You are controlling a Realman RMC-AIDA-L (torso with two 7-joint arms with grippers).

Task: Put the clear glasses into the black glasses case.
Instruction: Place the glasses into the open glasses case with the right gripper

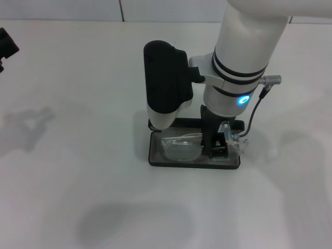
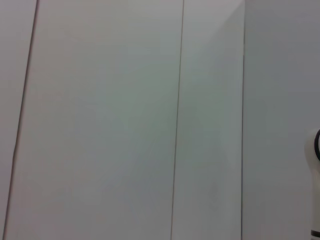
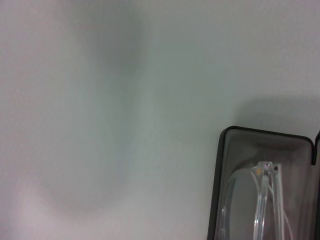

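From the head camera I see the black glasses case lying open on the white tabletop, roughly centre, its grey-lined tray facing up. The clear glasses lie inside that tray, one lens plainly showing on the left half; the far temple end pokes over the case's right edge. My right arm comes down from the upper right and blocks part of the back of the case, so its lid shows only as a dark strip on both sides of the gripper. The right tool is down in the tray at the right part of the glasses, its dark fingers against the frame; it looks closed on the clear glasses, though the contact is partly masked. A grey cable loops beside the wrist. The left tool sits parked at the far left edge, well apart from the case; I cannot tell how its fingers stand.

The left wrist camera shows only pale panels with thin seams and a bit of white robot arm at the right edge.

The right wrist camera shows bare tabletop, with a corner of the case and the glasses resting within its rim.
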